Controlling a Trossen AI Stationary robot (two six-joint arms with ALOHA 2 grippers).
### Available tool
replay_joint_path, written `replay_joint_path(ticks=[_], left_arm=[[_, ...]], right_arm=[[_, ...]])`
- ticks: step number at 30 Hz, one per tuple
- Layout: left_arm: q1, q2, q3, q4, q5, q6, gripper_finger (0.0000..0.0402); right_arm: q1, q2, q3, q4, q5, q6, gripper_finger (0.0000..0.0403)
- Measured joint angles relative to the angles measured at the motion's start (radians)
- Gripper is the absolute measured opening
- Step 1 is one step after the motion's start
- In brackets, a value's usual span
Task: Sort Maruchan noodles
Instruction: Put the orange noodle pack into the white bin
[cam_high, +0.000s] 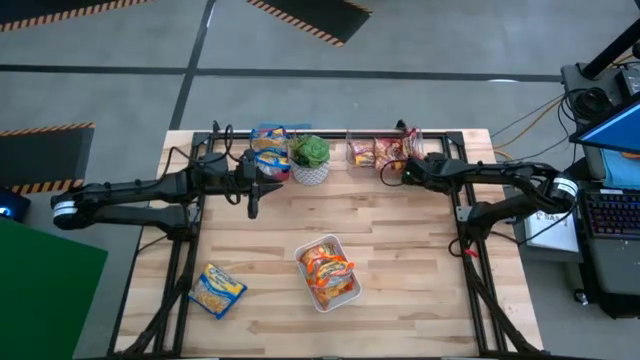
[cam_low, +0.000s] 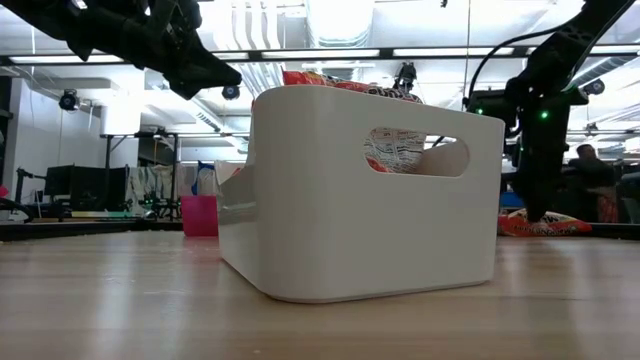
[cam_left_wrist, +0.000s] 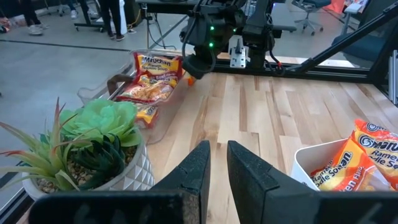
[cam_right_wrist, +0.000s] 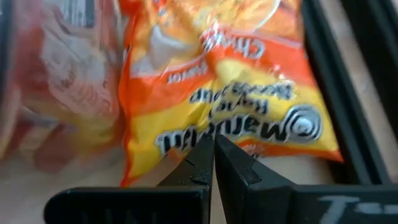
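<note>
**Q:** High view first: where do the tools stand?

**A:** The right tool (cam_high: 429, 176) is at the upper centre-right of the frame, its fingers pressed together with nothing between them, tip down at a clear tray (cam_high: 378, 152) of packets at the worktop's (cam_high: 400, 250) far edge. In the right wrist view its tip (cam_right_wrist: 213, 152) sits just over an orange-edged packet (cam_right_wrist: 230, 93). The left tool (cam_high: 254, 207) is at the upper centre-left, its fingers a narrow slit apart and holding nothing.

**Q:** And around them?

**A:** Just past the left tool, toward the far edge, blue-edged packets (cam_high: 270, 152) lie in a pile. Between that pile and the clear tray stands a potted plant (cam_high: 310, 158). In the lower centre, a white bin (cam_high: 322, 293) holds orange-edged packets (cam_high: 326, 266). One blue-edged packet (cam_high: 217, 290) lies alone on the worktop at the lower left, well apart from the bin.

**Q:** Low view?

**A:** The white bin (cam_low: 350, 220) fills the middle; a packet (cam_low: 335, 82) shows above its rim.
</note>
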Motion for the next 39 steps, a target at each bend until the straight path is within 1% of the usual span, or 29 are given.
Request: replay_joint_path(ticks=[4,6,15,20,22,27,30,34,39], left_arm=[[0.0,0.0,0.0,0.0,0.0,0.0,0.0038],[0.0,0.0,0.0,0.0,0.0,0.0,0.0038],[0.0,0.0,0.0,-0.007,0.0,0.0,0.0038],[0.0,0.0,0.0,-0.008,0.0,0.0,0.0038],[0.0,0.0,0.0,-0.009,0.0,0.0,0.0038],[0.0,0.0,0.0,-0.009,0.0,0.0,0.0038],[0.0,0.0,0.0,-0.009,0.0,0.0,0.0038],[0.0,0.0,0.0,-0.009,0.0,0.003,0.0038],[0.0,0.0,0.0,-0.009,0.0,0.003,0.0038]], right_arm=[[0.005,-0.003,0.0,0.006,-0.066,-0.012,0.0009],[0.016,-0.003,0.0,0.014,-0.078,-0.016,0.0009],[0.032,-0.009,0.0,0.022,-0.083,-0.016,0.0009],[0.032,-0.054,0.01,0.012,-0.085,-0.029,0.0009],[0.032,-0.088,0.017,0.014,-0.077,-0.041,0.0009],[0.032,-0.179,0.017,0.02,-0.004,-0.044,0.0009],[0.032,-0.208,0.018,0.034,0.031,-0.056,0.0009],[0.032,-0.198,0.018,0.137,0.078,-0.115,0.0009],[0.03,-0.109,0.018,0.366,0.08,-0.231,0.0009]])
